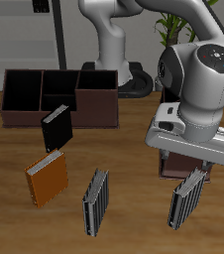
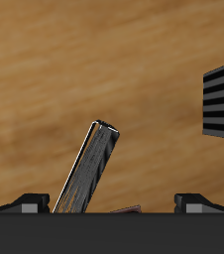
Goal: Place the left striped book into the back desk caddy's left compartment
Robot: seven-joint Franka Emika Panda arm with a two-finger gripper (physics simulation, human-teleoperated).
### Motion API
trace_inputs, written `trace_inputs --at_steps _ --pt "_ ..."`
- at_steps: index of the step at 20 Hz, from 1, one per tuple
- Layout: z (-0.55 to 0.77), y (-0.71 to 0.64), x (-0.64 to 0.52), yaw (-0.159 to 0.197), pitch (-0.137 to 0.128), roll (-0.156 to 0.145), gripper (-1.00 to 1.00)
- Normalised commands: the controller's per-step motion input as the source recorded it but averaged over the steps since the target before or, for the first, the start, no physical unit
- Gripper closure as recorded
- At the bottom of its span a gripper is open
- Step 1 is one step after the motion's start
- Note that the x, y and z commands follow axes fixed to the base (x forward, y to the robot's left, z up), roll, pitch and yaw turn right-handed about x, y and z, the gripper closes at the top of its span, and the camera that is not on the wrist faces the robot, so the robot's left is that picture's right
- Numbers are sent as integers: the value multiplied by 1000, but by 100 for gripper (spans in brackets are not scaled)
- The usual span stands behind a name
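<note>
The right striped book stands tilted on the table near its front edge, directly under the gripper. In the wrist view the same book leans between the two fingertips, its striped cover and pale edge visible, with gaps showing on both sides, so the fingers stand spread and do not press on it. The exterior view hides whether the fingers touch the book's top.

A second striped book stands tilted nearby, also close to the front edge; its striped face shows at the border of the wrist view. Beside it, an orange-brown book lies on the wood. Farther back, a black book stands upright just in front of the back desk caddy.

That caddy sits well apart from the gripper, at the table's back. Its right compartment is the brown-fronted end cell, and two dark cells lie beyond it. The robot arm rises above the gripper, and a small brown object is partly hidden behind it.
</note>
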Motion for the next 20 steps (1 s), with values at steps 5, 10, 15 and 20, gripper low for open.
trace_inputs --at_steps 5,10,15,20 --pt "-133 183 -66 -18 -36 126 -100" --pt "-167 32 78 -3 5 54 -100" --pt "-177 -2 73 -1 -1 33 -100" --pt "-106 -15 48 -29 1 30 -100"
